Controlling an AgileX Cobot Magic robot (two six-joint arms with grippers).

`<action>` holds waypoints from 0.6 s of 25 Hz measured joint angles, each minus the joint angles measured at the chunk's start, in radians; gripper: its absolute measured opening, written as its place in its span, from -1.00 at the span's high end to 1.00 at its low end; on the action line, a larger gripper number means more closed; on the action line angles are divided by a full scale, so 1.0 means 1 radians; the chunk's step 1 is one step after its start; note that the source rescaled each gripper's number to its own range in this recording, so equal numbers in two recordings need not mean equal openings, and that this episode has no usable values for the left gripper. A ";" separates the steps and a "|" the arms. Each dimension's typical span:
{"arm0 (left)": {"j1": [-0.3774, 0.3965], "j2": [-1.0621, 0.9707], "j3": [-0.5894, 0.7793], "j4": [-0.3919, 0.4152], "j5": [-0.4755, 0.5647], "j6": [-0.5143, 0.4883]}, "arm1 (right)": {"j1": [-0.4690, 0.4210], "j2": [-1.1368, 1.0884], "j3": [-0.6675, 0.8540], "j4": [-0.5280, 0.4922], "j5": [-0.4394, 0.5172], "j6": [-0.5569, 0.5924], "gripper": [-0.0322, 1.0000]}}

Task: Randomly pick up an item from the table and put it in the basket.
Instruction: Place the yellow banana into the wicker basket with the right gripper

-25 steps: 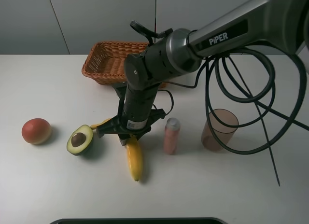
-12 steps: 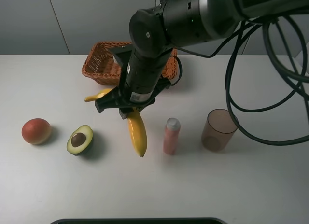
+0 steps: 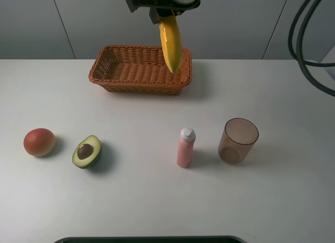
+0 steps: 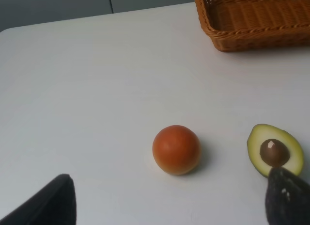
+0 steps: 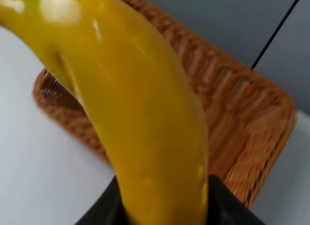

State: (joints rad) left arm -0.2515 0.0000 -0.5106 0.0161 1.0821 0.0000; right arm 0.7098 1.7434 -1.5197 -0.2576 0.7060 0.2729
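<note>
While the right gripper [image 3: 164,12] sits at the top centre edge of the exterior view, mostly cut off by the frame, its jaws are clamped on the middle of the banana [image 3: 170,44]. The banana hangs tip down, in the air, well clear of the table [image 3: 131,201]. In that view its lower end overlaps the right rear part of the basket [image 3: 136,87]. It touches neither rim nor floor as far as can be told.

In the right wrist view the banana [image 5: 145,113] fills most of the frame. The black fingers [image 5: 99,213] press it on both sides at the bottom edge, and the basket [image 5: 242,123] lies behind it, blurred.

The basket stands upper centre on the table. Nothing can be seen lying inside it.

In the exterior view's lower left are a round red-orange fruit [image 3: 39,142] and, just right of it, an avocado half [image 3: 86,151], cut face and pit up. Near centre a pink bottle [image 3: 185,147] stands upright, with a brown cup [image 3: 238,141] just to its right, apart from it. Black cables [image 3: 309,44] loop at the upper right.

The left gripper [image 4: 167,205] shows only in the left wrist view. Its two dark fingertips [image 4: 48,203] sit in the bottom corners, spread wide, nothing between them. Past them are the fruit [image 4: 176,150], the avocado half [image 4: 275,150] and a corner of the basket [image 4: 252,40].
</note>
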 joint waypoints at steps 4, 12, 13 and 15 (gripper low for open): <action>0.000 0.000 0.000 0.000 0.000 0.000 | -0.048 0.046 -0.041 -0.107 -0.147 0.000 0.94; 0.000 0.000 0.000 0.000 0.000 0.000 | -0.072 0.251 -0.048 -0.279 -0.492 -0.019 0.94; 0.000 0.000 0.000 0.000 0.000 0.000 | -0.072 0.284 -0.048 -0.282 -0.538 -0.033 0.94; 0.000 0.000 0.000 0.000 0.000 0.000 | -0.077 0.345 -0.048 -0.282 -0.625 -0.065 0.94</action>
State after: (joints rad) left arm -0.2515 0.0000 -0.5106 0.0161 1.0821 0.0000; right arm 0.6329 2.0888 -1.5673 -0.5393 0.0806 0.2080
